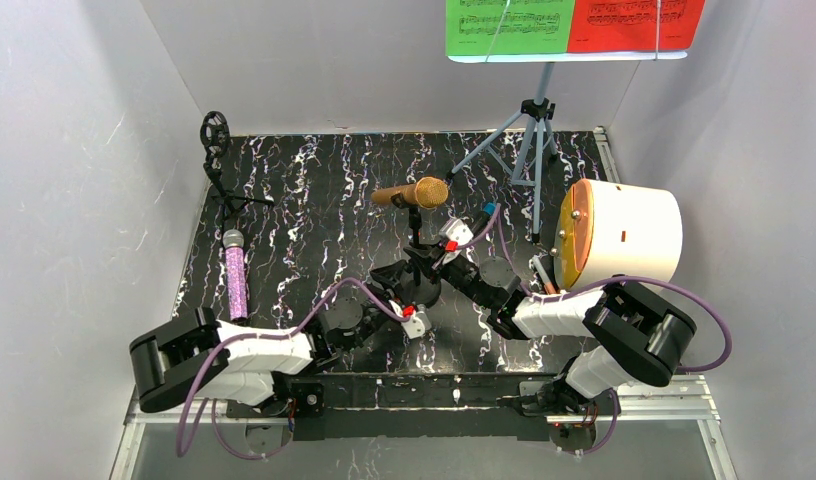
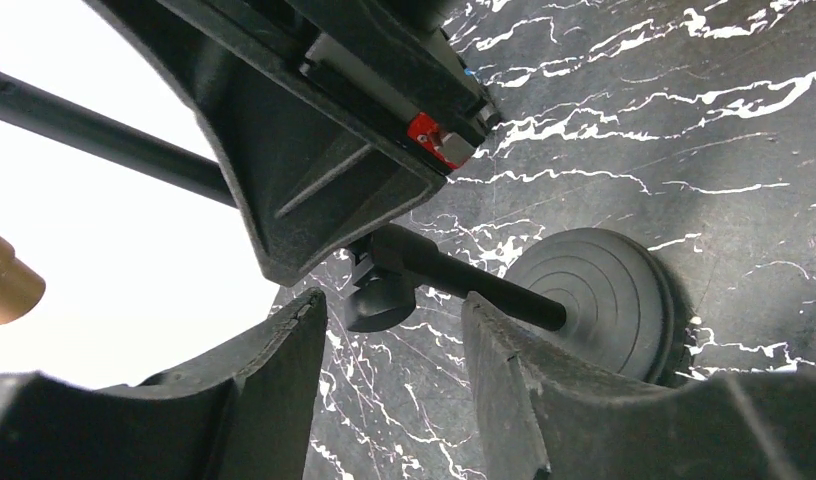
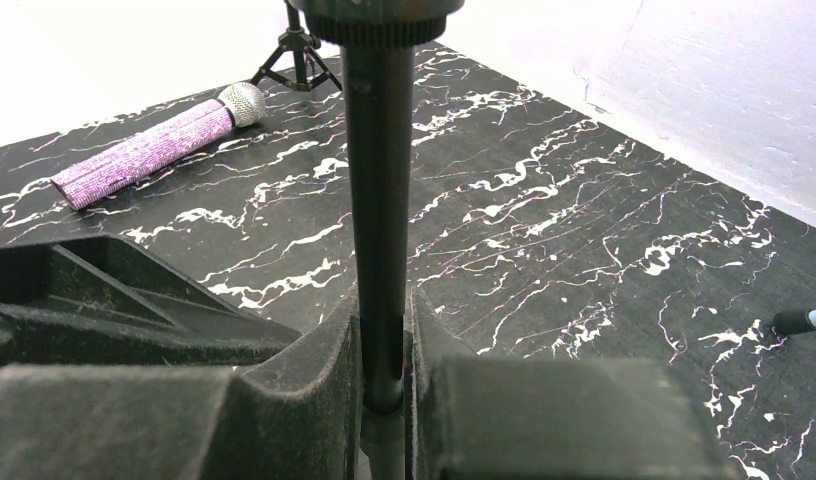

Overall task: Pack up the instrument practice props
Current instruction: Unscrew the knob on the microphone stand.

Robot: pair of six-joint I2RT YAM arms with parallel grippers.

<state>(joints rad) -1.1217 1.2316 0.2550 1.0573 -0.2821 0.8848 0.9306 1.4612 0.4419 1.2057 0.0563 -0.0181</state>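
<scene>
You have the purple glitter microphone [image 1: 234, 285] lying flat on the counter [image 1: 314, 200], far left | your left pincer [image 2: 394, 305] stands apart partway up the black mic stand [image 2: 594, 290], at its knob | gold microphone [image 1: 416, 192] sits atop that stand | your right pincer [image 3: 384, 335] is clamped on its pole | music rack [image 1: 537, 108] back right.

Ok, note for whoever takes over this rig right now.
Right gripper: shut on the thin black microphone stand, gold microphone on top.
Left gripper: open, fingers flanking the knob on its pole.
Purple glitter microphone: lying on the black marbled table, left.
Second black mount: back left.
Pale blue music rack on tripod legs, green and red score sheets on it: back.
Done: nothing packed. Left: everything.
</scene>
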